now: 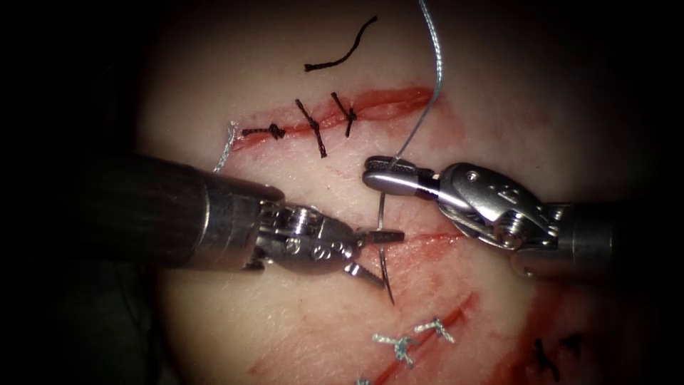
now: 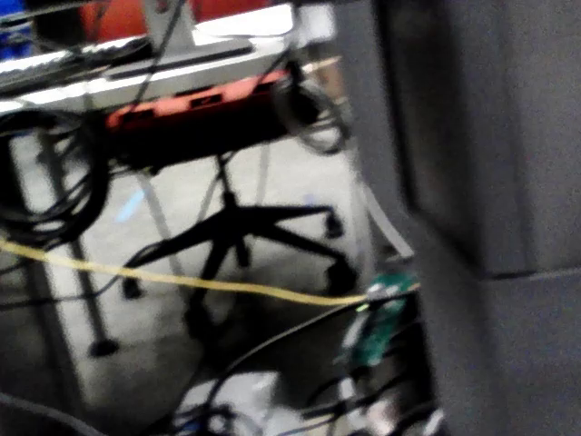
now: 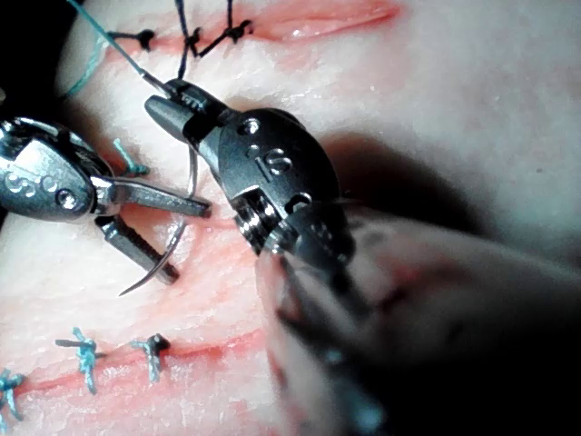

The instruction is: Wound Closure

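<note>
**Needle hanging between both tools, over the middle cut**

Hard-to-see bits first: the needle's [image 1: 383,246] blunt end is tucked inside the right tool [image 1: 388,178], so can't tell exactly where the thread [image 1: 432,68] joins it. The thread is running off the frame at 12 o'clock, so its far end is cut off. The middle cut [image 1: 427,239] is partly covered by both tools.

Right tool is coming in from 3 o'clock w/ jaws clamped on the needle near its thread end. The needle is curving down toward 6 o'clock, tip lying free above the tissue [image 1: 214,328], not in it as far as I can see. Left tool [image 1: 377,253] is coming in from 9 o'clock w/ jaws spread apart, straddling the needle's mid-curve, gripping nothing. Right wrist view is showing the same: right tool [image 3: 172,102] pinching the needle [image 3: 177,227], left tool [image 3: 168,232] gaping around it.

Other stuff around: upper cut [image 1: 385,103] at 12 o'clock w/ dark stitches [image 1: 313,127], a loose dark thread piece [image 1: 342,50] above it, pale thread end [image 1: 228,142] at 10 o'clock. Lower cut at 6 o'clock w/ pale blue stitches [image 1: 402,347]. Red fluid [image 1: 434,260] is smearing the tissue around 5 o'clock.
</note>
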Available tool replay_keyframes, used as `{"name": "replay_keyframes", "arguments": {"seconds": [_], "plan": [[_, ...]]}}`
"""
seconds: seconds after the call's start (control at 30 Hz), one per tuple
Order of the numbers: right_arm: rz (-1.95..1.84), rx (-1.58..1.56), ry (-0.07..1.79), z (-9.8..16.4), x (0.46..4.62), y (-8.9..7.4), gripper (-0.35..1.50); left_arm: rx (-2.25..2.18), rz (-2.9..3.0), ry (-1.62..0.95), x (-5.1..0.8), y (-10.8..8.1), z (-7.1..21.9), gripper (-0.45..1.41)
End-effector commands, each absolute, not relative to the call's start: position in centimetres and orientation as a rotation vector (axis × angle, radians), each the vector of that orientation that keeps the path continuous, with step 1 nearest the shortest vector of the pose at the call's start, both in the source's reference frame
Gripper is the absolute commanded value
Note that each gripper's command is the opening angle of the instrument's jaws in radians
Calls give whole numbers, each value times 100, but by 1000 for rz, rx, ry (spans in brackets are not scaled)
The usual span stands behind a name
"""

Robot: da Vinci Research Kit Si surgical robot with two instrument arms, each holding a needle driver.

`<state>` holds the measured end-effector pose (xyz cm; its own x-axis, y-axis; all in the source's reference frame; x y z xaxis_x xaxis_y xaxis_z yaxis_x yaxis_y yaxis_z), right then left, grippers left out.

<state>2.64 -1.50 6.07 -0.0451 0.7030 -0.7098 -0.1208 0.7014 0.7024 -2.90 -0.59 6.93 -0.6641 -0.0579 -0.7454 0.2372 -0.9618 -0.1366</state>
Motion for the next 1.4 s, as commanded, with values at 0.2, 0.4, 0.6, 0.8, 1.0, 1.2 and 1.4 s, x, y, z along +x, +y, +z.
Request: {"name": "replay_keyframes", "arguments": {"seconds": [0.2, 0.4, 0.6, 0.8, 1.0, 1.2, 1.4], "plan": [[769, 495, 1470, 610, 271, -150, -35, 1203, -2716, 348, -303, -58, 701, -13], [779, 499, 1468, 612, 270, -151, -35, 1212, -2712, 340, -304, -63, 704, -45], [791, 495, 1468, 612, 269, -151, -35, 1234, -2698, 336, -303, -60, 701, -6], [791, 495, 1468, 612, 268, -151, -35, 1227, -2713, 288, -304, -56, 698, 91], [794, 501, 1467, 612, 266, -152, -35, 1233, -2722, 186, -303, -42, 685, 127], [793, 501, 1467, 613, 265, -153, -35, 1237, -2649, 132, -303, -44, 676, 111], [792, 500, 1467, 613, 265, -154, -35, 1237, -2601, 157, -309, -51, 678, 83]]}}
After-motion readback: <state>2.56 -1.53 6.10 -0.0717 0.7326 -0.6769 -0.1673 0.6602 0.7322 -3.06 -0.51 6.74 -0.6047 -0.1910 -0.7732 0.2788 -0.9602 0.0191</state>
